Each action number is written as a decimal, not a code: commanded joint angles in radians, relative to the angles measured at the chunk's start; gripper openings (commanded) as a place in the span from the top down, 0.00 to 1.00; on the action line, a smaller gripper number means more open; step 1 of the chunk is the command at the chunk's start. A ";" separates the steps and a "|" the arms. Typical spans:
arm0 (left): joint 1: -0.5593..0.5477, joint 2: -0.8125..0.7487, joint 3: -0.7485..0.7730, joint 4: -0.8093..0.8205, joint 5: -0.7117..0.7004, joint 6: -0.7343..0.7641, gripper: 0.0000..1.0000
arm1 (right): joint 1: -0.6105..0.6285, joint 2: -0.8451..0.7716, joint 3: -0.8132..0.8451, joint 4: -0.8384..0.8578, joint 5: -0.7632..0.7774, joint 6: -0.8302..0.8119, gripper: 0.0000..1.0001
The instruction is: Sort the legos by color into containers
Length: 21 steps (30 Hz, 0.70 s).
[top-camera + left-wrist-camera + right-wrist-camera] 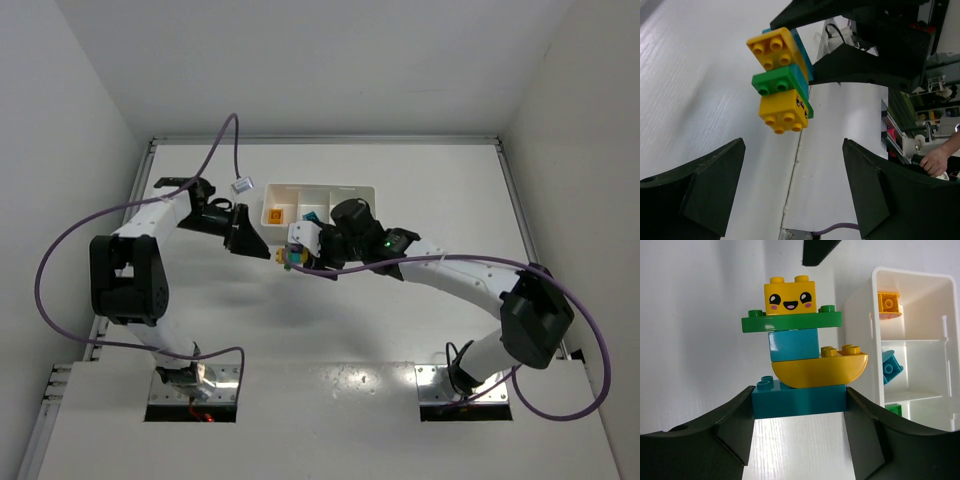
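While right gripper point(799, 396) clamps lego stack point(792, 322) by bottom cyan brick point(790, 402), left gripper point(792, 145) gapes wide, touching nothing, stack beyond fingertips. White tray point(910, 276) beside stack.

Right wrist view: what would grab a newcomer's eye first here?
The lego stack clamped at its teal base in the right gripper, topped by a yellow smiley brick. Just right of it, the white tray holds an orange brick, a blue brick and a green brick, one per compartment. In the left wrist view, the open left gripper faces the same stack.
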 commanded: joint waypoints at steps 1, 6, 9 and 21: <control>-0.012 0.010 0.026 -0.090 0.078 0.139 0.15 | 0.006 -0.020 0.004 0.055 0.021 0.010 1.00; -0.044 0.019 0.026 -0.032 0.078 0.079 0.15 | 0.006 0.014 0.067 0.066 0.030 0.019 1.00; -0.044 0.030 0.015 0.026 0.078 0.027 0.17 | 0.015 0.037 0.093 0.066 0.018 0.019 1.00; -0.073 0.003 -0.022 0.366 0.038 -0.291 0.25 | 0.072 0.057 0.112 0.100 0.018 0.029 1.00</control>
